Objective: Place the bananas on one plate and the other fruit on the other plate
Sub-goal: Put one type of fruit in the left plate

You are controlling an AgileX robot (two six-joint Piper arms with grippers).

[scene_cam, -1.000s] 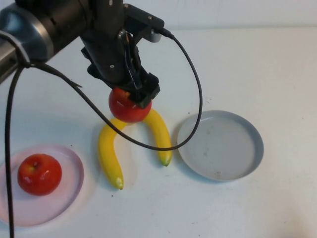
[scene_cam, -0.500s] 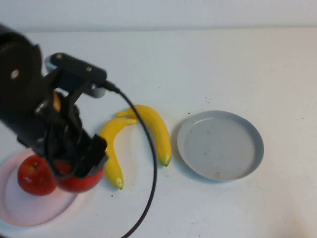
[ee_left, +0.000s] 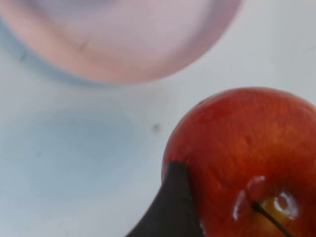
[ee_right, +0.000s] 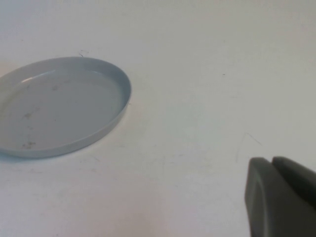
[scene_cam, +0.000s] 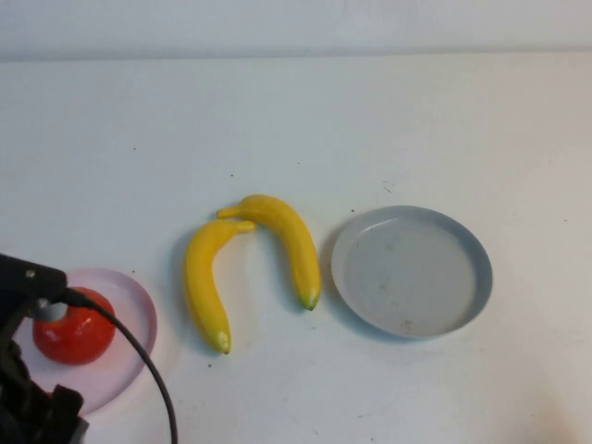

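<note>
Two yellow bananas (scene_cam: pixel 205 282) (scene_cam: pixel 289 242) lie on the table between the plates, their far ends touching. The grey-blue plate (scene_cam: pixel 412 270) (ee_right: pixel 59 103) is bare. A red apple (scene_cam: pixel 74 328) sits on the pale pink plate (scene_cam: pixel 134 314). My left arm (scene_cam: pixel 28 407) is at the near left corner beside that plate. In the left wrist view my left gripper (ee_left: pixel 247 207) is shut on a second red apple (ee_left: pixel 237 138), one dark finger (ee_left: pixel 170 207) against its side, with the pink plate (ee_left: pixel 123 39) beyond it. My right gripper (ee_right: pixel 281 197) is shut with nothing in it, near the grey-blue plate.
White tabletop all around. A black cable (scene_cam: pixel 139 361) loops from the left arm over the pink plate's near edge. The right arm is out of the high view.
My left arm carried the apple from above the bananas to the near left, past the pink plate, and has mostly left the high view. The bananas are now uncovered.
</note>
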